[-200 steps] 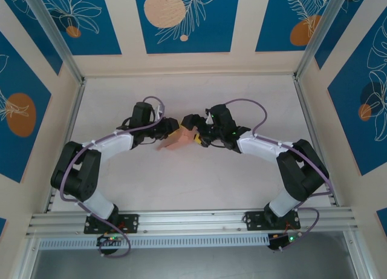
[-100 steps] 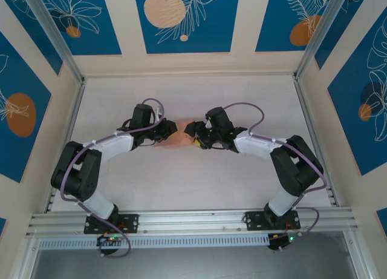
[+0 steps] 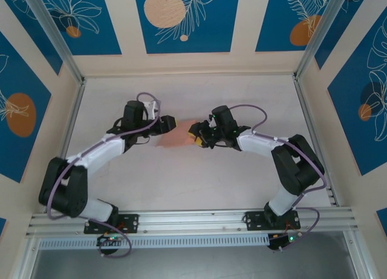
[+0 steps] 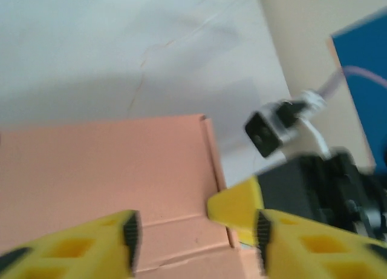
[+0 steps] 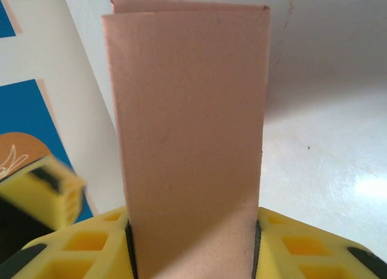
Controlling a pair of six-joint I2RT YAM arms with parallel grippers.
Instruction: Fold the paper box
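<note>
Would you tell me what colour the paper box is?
The paper box is plain salmon pink, clearest in the right wrist view.

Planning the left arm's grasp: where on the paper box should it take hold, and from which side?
Probably the free end of the paper box, approached from the left, opposite the right gripper, which clamps the other end. It sticks out as a flat folded panel, so the open left gripper can close over that end.

I've got a pale white table (image 3: 199,176), matte, with thin hairline marks. The paper box (image 3: 176,135) is over its middle; I can't tell if it touches the surface.
</note>
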